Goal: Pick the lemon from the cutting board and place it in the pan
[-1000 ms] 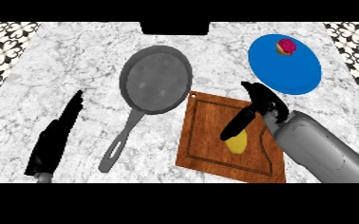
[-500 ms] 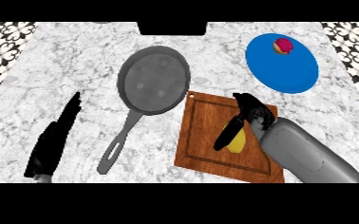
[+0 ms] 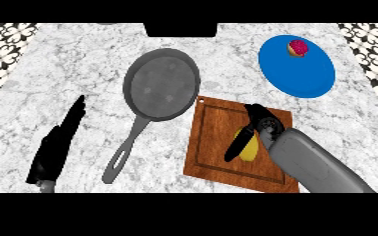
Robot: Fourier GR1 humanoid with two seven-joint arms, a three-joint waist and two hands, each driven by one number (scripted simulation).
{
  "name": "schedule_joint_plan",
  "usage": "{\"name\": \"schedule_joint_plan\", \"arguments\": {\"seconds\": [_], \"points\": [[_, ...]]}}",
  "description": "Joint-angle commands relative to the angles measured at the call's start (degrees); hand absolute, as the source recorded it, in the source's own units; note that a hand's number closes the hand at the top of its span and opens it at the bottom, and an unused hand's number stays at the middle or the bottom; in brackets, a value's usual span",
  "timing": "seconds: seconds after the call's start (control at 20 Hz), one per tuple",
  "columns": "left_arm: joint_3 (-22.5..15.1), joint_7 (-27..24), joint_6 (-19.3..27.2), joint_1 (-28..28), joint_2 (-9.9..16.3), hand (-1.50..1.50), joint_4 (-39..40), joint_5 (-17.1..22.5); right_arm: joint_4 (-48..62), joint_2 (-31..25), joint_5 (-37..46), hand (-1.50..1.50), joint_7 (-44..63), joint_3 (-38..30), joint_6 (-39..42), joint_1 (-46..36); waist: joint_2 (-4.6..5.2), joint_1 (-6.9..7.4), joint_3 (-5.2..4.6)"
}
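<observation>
The yellow lemon [image 3: 251, 149] lies on the wooden cutting board [image 3: 212, 150], right of the board's middle. My right hand [image 3: 261, 122] comes in from the lower right and sits over the lemon. Its straight fingers [image 3: 238, 149] run down along the lemon's left side and hide part of it. The lemon rests between those fingers and the palm, still on the board. The grey pan [image 3: 161, 82] is to the upper left of the board, handle pointing down-left, with nothing in it. My left hand [image 3: 55, 146] rests open at the far left, fingers up.
A blue plate [image 3: 297, 72] sits at the back right with a small red-pink item [image 3: 298, 47] near its far rim. The pan's handle [image 3: 124, 152] lies between my left hand and the board. A dark recess [image 3: 180, 29] is at the counter's back edge.
My right hand has moved left and lower over the board, and its fingers now lie along the lemon's left side. The lemon, pan and left hand have stayed put.
</observation>
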Motion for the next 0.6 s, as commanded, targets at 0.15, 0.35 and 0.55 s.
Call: {"name": "schedule_joint_plan", "arguments": {"seconds": [0.15, 0.35, 0.55], "points": [[-0.78, -0.41, 1.09, -1.04, -3.38, 0.00, 2.10, -2.23, 2.53, 1.61, 1.40, -1.50, 9.49, -1.67, 0.67, -0.94, 0.07, -0.25, 0.01], [1.08, 1.49, -1.59, 1.55, -0.25, 0.00, -2.76, -1.02, 3.11, 5.79, 4.73, -1.50, 9.28, 0.18, -3.24, 2.01, -0.07, -0.03, 0.03], [1.89, 0.21, -2.25, 3.36, -0.53, 0.00, -3.67, -1.58, 10.23, 7.03, 8.36, 1.50, 1.66, -2.75, -3.92, 1.52, 0.06, 0.38, 0.06]]}}
